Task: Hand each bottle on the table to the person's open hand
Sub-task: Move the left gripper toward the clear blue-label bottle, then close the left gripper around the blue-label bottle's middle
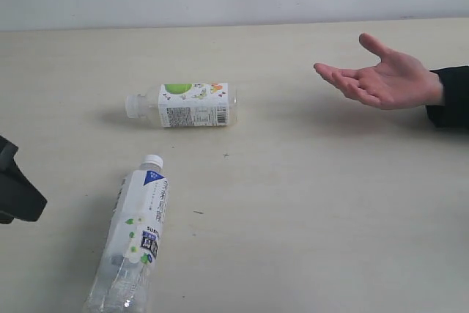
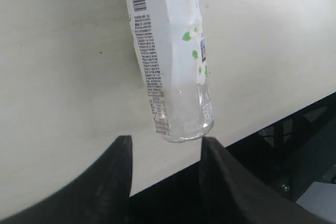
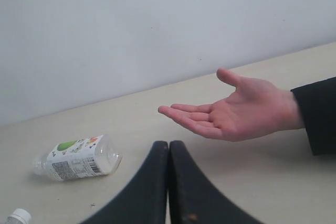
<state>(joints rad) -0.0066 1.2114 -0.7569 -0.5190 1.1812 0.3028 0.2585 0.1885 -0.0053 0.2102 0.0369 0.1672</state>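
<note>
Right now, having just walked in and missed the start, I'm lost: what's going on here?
A person's open hand is held out empty over the table. Two bottles lie on their sides: the far bottle mid-table, the near bottle by the front edge. The left gripper is open at the near bottle's base, not gripping it. The right gripper is shut, holding nothing.

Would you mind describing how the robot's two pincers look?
The left pincer and right pincer are both plain matte black, each with two straight, wedge-like fingers tapering to narrow, blunt tips. No cables or printed markings show; one finger of the right pincer bears a small brownish speck.
</note>
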